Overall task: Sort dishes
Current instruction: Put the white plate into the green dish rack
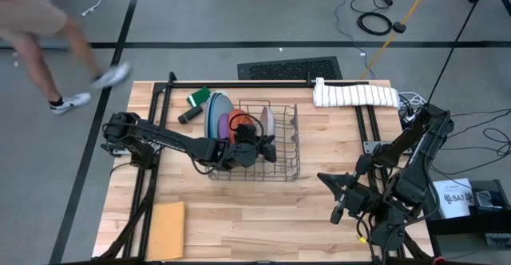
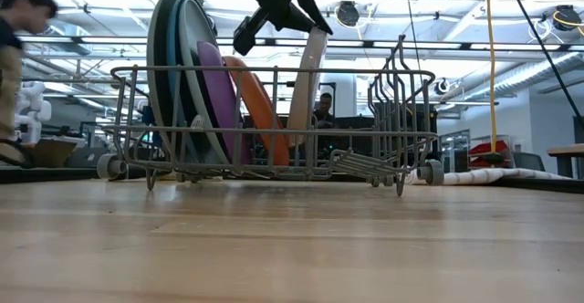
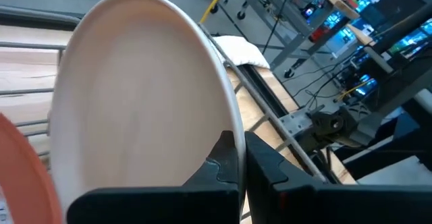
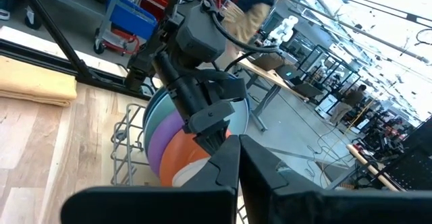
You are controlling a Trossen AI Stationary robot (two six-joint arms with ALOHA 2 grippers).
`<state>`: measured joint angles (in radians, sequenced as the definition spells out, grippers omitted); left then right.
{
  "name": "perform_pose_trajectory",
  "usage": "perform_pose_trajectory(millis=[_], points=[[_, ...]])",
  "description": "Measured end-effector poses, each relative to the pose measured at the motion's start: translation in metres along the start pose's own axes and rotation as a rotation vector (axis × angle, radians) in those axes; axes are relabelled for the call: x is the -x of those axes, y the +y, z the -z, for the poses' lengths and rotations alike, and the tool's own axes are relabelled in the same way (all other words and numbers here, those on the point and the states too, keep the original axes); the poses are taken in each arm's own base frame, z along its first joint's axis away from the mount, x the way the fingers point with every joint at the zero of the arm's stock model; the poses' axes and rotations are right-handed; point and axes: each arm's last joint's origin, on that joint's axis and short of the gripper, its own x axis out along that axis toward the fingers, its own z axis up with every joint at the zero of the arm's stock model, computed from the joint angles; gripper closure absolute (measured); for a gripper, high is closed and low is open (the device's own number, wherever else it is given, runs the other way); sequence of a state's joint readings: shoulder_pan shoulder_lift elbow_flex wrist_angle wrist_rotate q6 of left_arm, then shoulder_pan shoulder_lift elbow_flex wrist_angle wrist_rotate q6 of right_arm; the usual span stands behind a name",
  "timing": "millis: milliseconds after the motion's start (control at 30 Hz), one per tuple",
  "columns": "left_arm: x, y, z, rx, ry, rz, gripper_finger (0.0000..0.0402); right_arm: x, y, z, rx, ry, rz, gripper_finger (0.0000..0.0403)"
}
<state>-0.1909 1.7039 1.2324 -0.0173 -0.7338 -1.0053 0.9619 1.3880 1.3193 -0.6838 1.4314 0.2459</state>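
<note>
1. Light grey plate (image 3: 135,96) stood on edge in the wire rack (image 1: 289,155), and the left gripper (image 1: 257,141) was pinched tight on its rim from above.
2. Orange plate (image 2: 260,102) and purple plate (image 2: 217,88) leaned right next to it, with the big blue-ish ones (image 2: 169,66) stacked upright at the rack's end.
3. Rack sat near the middle of the table (image 1: 263,209), closer to its far edge.
4. Right gripper (image 1: 339,197) was clenched on nothing, hanging out near the table's right edge.
5. Tan sheet (image 1: 166,229) lay at the near left corner, rolled white towel (image 1: 355,94) at the far right corner.
6. Someone (image 1: 48,37) was walking past on the floor beyond the far left corner.
</note>
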Motion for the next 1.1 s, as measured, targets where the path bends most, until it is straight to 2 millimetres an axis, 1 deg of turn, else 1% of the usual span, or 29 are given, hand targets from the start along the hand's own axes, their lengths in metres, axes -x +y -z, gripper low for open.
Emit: perform_pose_trajectory(millis=[133, 467, 700, 900, 1100], points=[[0.004, -0.005, -0.006, -0.003, -0.022, 0.039, 0.04, 0.0, 0.001, 0.0, 0.0, 0.005, -0.02, 0.0403], [0.014, -0.007, -0.021, 0.005, -0.066, 0.049, 0.04, 0.0, 0.001, 0.0, 0.001, 0.006, -0.023, 0.0403], [0.015, -0.012, -0.023, 0.043, -0.044, 0.112, 0.04, 0.0, 0.001, 0.0, 0.001, 0.006, -0.023, 0.0403], [0.014, -0.011, -0.021, 0.041, -0.016, 0.115, 0.0401, 0.0, 0.001, 0.0, 0.001, 0.006, -0.023, 0.0403], [0.006, -0.008, -0.018, 0.059, 0.005, 0.111, 0.0401, 0.0, 0.001, 0.0, 0.001, 0.005, -0.022, 0.0403]])
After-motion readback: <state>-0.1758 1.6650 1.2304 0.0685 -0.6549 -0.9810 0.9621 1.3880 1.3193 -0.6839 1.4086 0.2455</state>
